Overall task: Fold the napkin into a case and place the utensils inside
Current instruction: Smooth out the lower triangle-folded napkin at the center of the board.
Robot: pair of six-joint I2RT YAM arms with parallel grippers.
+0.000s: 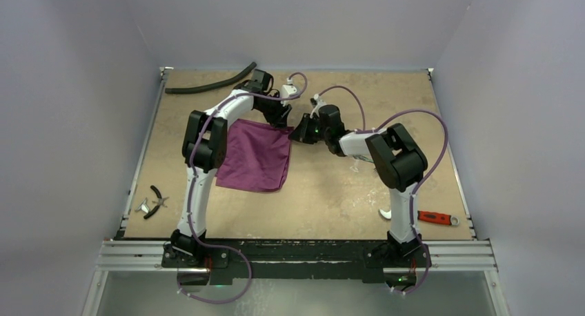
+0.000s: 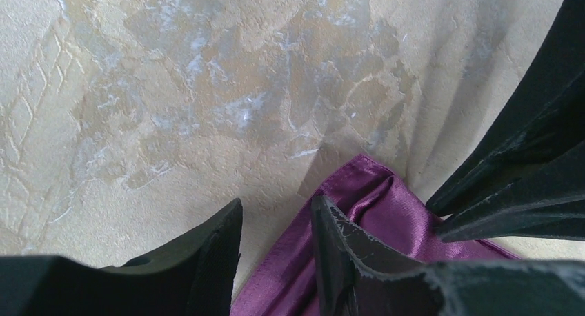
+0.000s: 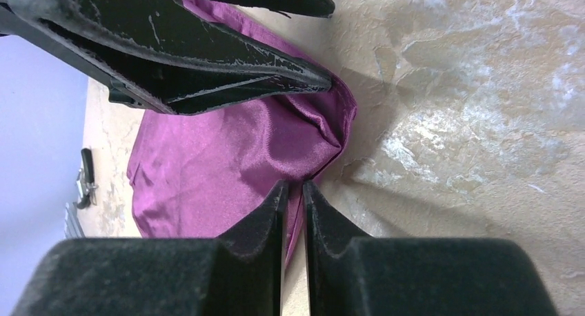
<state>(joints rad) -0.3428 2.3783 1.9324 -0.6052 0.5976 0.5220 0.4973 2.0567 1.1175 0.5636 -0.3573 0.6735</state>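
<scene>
On tan surface (image 1: 331, 192), right fingers (image 3: 255, 226) pinch far corner of plum-purple shiny cloth napkin (image 1: 255, 157); left fingers (image 2: 207, 254) half-open astride same corner.

No lettering, label, brand mark, number or sign can be read on anything in view, near or far, left or right.
</scene>
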